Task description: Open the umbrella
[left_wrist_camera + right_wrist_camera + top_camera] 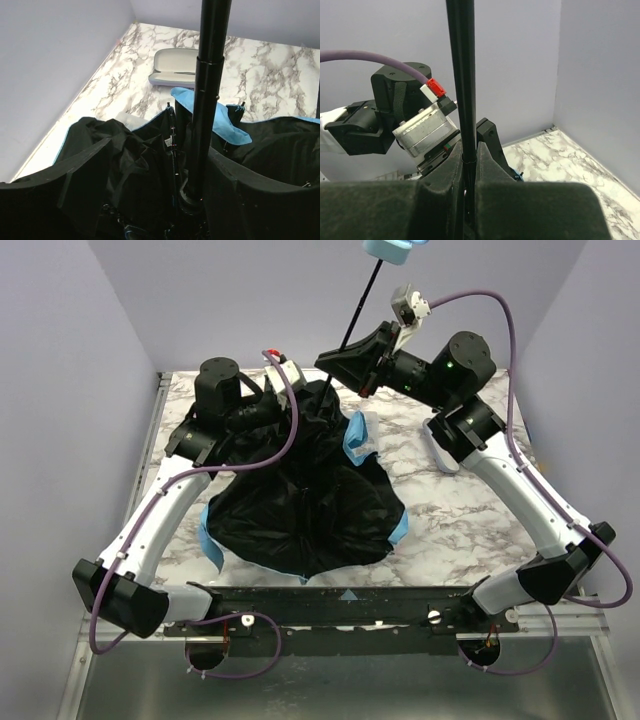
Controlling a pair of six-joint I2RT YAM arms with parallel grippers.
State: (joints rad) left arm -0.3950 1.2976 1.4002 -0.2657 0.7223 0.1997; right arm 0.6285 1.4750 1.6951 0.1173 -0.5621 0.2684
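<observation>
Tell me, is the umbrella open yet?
Not fully: the umbrella droops slack and crumpled above the table, though its shaft is extended.

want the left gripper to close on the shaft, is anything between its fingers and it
Nothing solid. The shaft stands bare between the fingers of the open left gripper; only loose canopy fabric bunches around its base. The right gripper clamps it higher up.

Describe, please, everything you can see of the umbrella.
The umbrella is held up over the marble table, its limp fabric canopy spread with the inside up: black inside, sky-blue at the edges. Its thin black telescopic shaft rises, tilted toward the right, to a light-blue handle. The right gripper is shut on the shaft partway up. The left gripper stands open around the shaft's base, amid the fabric.
</observation>
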